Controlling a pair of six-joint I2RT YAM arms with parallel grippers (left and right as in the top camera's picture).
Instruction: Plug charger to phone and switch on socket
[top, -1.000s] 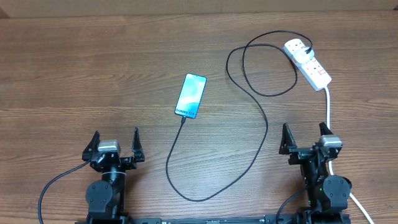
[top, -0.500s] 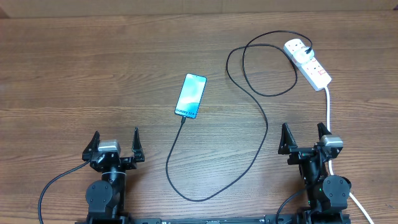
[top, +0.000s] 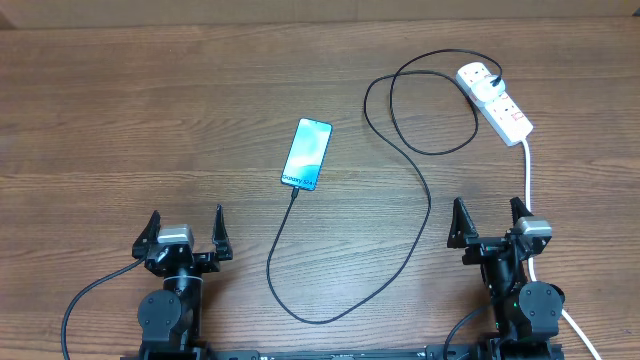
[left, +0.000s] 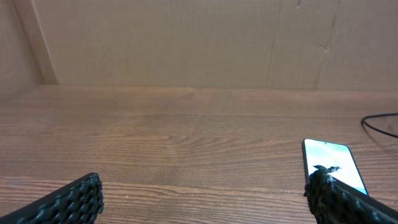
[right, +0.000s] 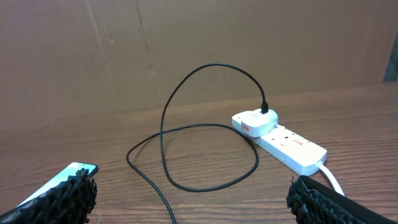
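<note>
The phone (top: 307, 154) lies face up at mid table, its screen light blue; it also shows in the left wrist view (left: 329, 162) and the right wrist view (right: 71, 171). The charger's thin black cable (top: 425, 215) meets the phone's near short edge, loops toward me, then curls up to its plug (right: 255, 121) in the white socket strip (top: 497, 100) at the far right. My left gripper (top: 185, 228) stands open near the front edge, well short of the phone. My right gripper (top: 487, 215) is open too, below the socket (right: 289, 143). Nothing lies between the fingers (left: 68, 202) of either.
A thick white cord (top: 528, 170) runs from the strip's near end down past my right arm. A brown cardboard wall (left: 186, 43) closes off the table's far side. The wooden tabletop (top: 120, 120) stretches left of the phone.
The right gripper has not moved. The phone, cable, socket and left gripper lie as before.
</note>
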